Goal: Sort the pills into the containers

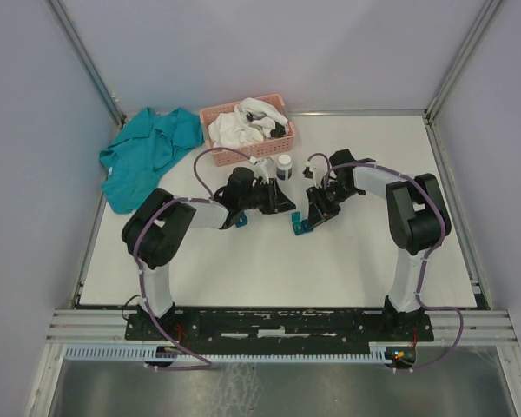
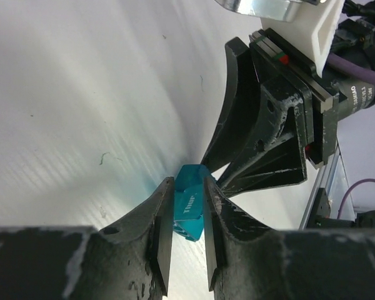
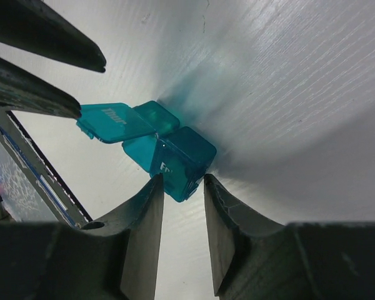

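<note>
Teal container (image 2: 189, 209) just beyond left pincer (image 2: 187, 184), lower half hidden, lettering unclear

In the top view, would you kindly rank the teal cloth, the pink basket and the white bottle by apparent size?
Largest: teal cloth
Middle: pink basket
Smallest: white bottle
</note>
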`<state>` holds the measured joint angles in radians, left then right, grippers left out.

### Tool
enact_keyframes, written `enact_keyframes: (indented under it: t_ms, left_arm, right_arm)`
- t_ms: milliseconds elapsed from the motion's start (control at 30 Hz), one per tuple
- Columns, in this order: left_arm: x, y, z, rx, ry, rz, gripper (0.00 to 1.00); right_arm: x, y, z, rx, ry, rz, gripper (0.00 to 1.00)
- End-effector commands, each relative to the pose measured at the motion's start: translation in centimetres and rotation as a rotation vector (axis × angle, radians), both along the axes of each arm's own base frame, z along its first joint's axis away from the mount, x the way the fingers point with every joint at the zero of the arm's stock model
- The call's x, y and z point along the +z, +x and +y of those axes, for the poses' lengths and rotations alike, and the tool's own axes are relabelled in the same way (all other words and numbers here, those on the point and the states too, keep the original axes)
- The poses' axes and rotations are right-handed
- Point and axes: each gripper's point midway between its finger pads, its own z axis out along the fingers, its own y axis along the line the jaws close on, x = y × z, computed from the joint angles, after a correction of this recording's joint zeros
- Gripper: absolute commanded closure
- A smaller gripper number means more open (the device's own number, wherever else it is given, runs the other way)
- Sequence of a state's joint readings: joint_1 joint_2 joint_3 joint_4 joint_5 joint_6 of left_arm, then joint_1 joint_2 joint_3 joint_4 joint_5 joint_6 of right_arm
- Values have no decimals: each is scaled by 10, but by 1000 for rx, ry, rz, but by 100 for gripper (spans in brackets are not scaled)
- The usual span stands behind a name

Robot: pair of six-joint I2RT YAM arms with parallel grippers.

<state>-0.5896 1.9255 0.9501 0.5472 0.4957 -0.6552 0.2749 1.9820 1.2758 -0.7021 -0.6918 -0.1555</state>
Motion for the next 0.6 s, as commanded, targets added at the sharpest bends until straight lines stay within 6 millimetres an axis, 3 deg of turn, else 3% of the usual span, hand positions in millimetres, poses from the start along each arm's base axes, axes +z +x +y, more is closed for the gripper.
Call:
enact_keyframes:
  t_ms: [0,567]
  left_arm:
    - [14,-5,-12,-68,-30,-61,70]
    - [11,-35,-15,-143,-36,-40,76]
  right_arm:
    - [-2,16,-3,-21,-34,-37,61]
    - [-4,21,-4,-58,-61,-34,65]
